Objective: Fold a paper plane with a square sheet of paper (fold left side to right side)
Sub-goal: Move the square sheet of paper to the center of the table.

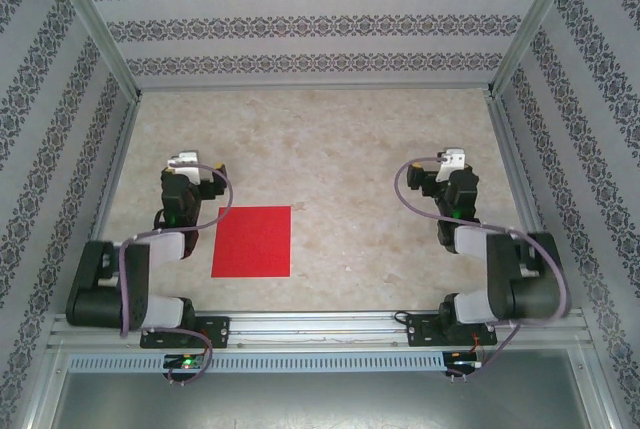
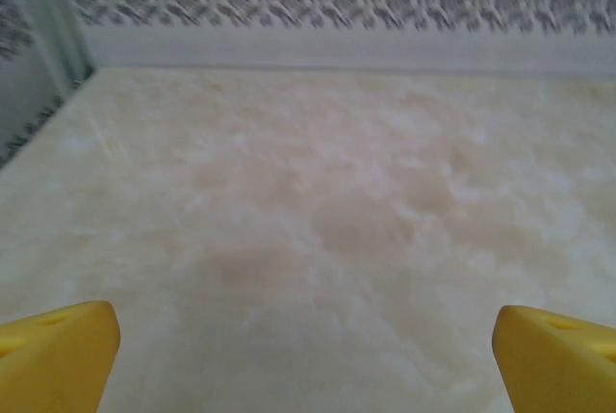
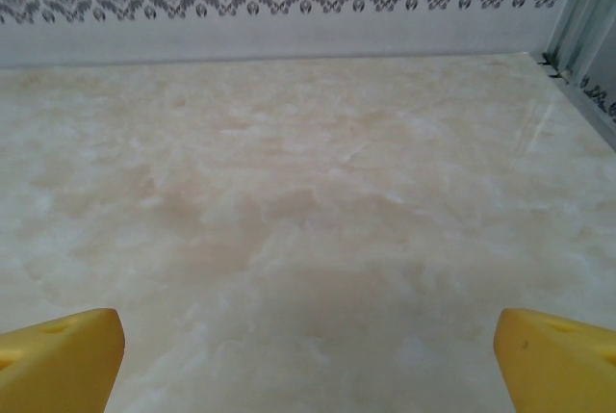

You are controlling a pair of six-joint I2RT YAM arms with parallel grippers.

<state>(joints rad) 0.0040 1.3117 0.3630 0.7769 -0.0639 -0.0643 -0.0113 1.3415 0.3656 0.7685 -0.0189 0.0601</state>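
On the marbled desk point(image 1: 340, 149), near its front edge and left of centre, the square sheet of paper point(image 1: 252, 241) lies flat. It is plain red, with no crease that I can see from above. It is just beside the left arm point(image 1: 150, 249) and well apart from the right arm point(image 1: 500, 259).

Left end effector point(image 1: 192, 165): beyond the sheet's far-left corner and clear of it. The wrist view has its yellow fingertips point(image 2: 56, 355) at the two lower corners, so it is spread wide with bare desk between.

Right end effector point(image 1: 449, 163): far to the right of the sheet. Its fingertips point(image 3: 60, 360) are likewise wide, and it is empty.

Step in hand (judgement): the very start. The first fold, left side over to right side, is not begun.

Next move calls for:
- bringing the left end effector back and down to the sheet's left edge;
- getting a fingertip under thin paper lying flush on the desk, which is probably the hard part;
- pinning the right half with the right end effector so the sheet does not slide;
- carrying the left edge over, matching it to the right edge, then pressing the crease.
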